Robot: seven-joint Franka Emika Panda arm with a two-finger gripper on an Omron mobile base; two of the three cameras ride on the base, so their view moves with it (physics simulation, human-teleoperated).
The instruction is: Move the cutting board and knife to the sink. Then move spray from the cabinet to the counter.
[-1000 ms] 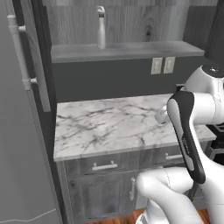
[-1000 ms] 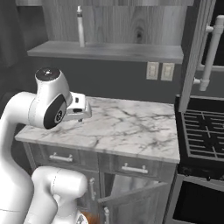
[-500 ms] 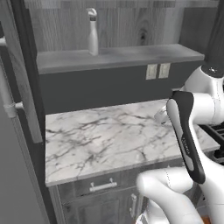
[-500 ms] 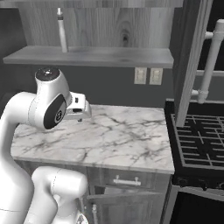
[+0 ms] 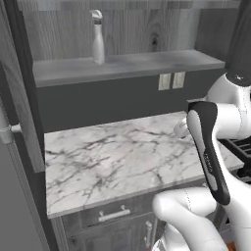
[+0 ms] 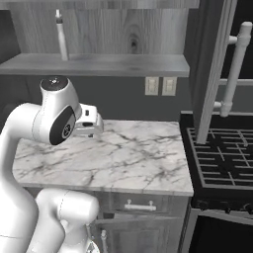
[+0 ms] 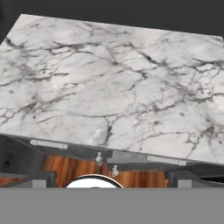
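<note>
Grey wood-grain covers the cabinet on the wall, and its open shelf runs across above the work place. Below it lies the table, a white marble slab with grey veins, and its top is bare in the hand view too. Under the slab are grey drawer fronts with silver bar handles. To the right of the table stands a black stove with a grate, and an open cabinet door with a pale bar handle hangs over it. Two light switch plates sit on the dark wall between shelf and marble.

The white arm bends over the near edge of the table, with its hand held above the marble and touching nothing. The gripper is in front of the arm's hand; its jaws stand wide apart and they hold nothing.

The spray stands upright on the cabinet shelf, toward its left part, well apart from the hand. In the right base view it is a slim pale bottle near the left end of the shelf.
</note>
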